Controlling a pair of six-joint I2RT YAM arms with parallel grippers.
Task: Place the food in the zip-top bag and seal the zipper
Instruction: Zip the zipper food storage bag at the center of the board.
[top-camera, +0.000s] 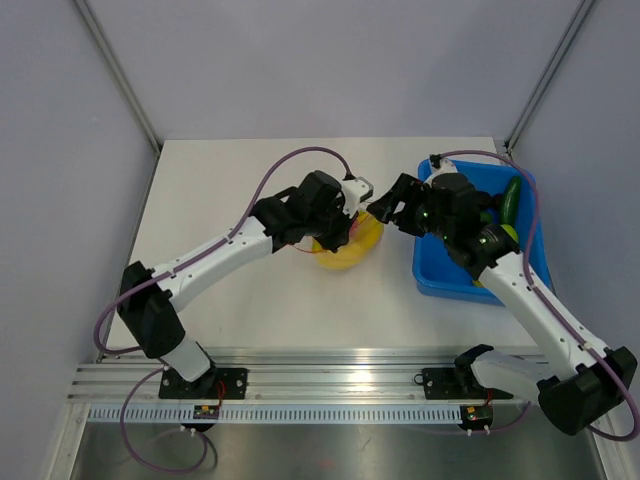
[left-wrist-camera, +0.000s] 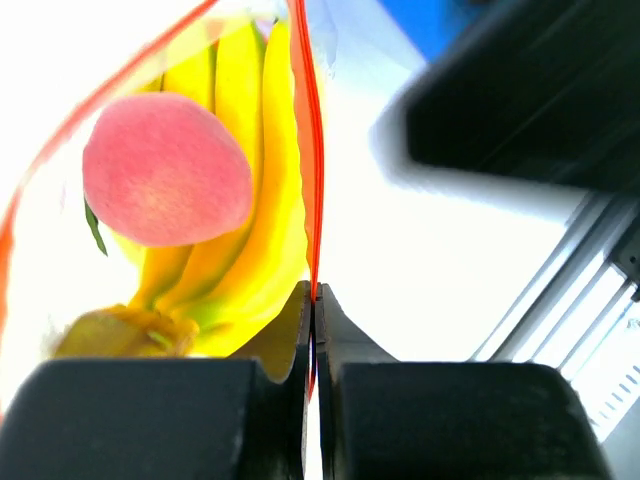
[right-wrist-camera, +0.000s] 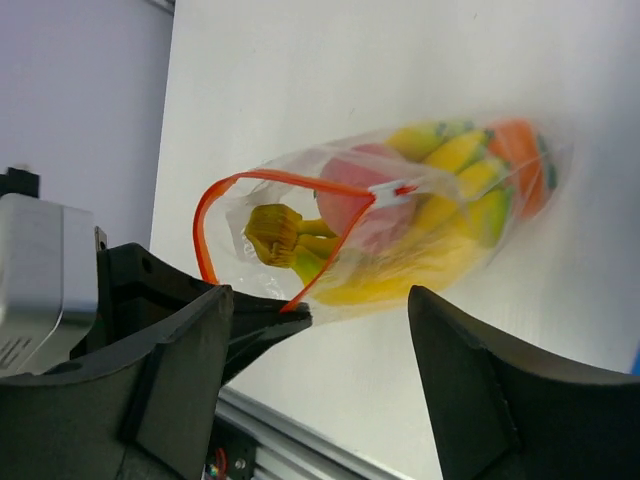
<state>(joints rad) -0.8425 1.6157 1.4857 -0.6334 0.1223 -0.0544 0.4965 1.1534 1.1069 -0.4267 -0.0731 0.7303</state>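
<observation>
Zipper (left-wrist-camera: 310, 150) pinched at one end by left claw (left-wrist-camera: 315, 292); rest gaping open just ahead of spread right claw (right-wrist-camera: 318, 300).

White arms (top-camera: 215, 255), black joints, black tools (left-wrist-camera: 315, 300), looping purple cables (top-camera: 262, 185).

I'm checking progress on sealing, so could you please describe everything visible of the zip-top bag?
The zip-top bag is clear, crinkly plastic, held up over the white table. Its orange-red zipper gapes in a loop, so the mouth is open. Inside lie yellow bananas and a pink peach. The left gripper pinches the zipper edge, shut.
</observation>
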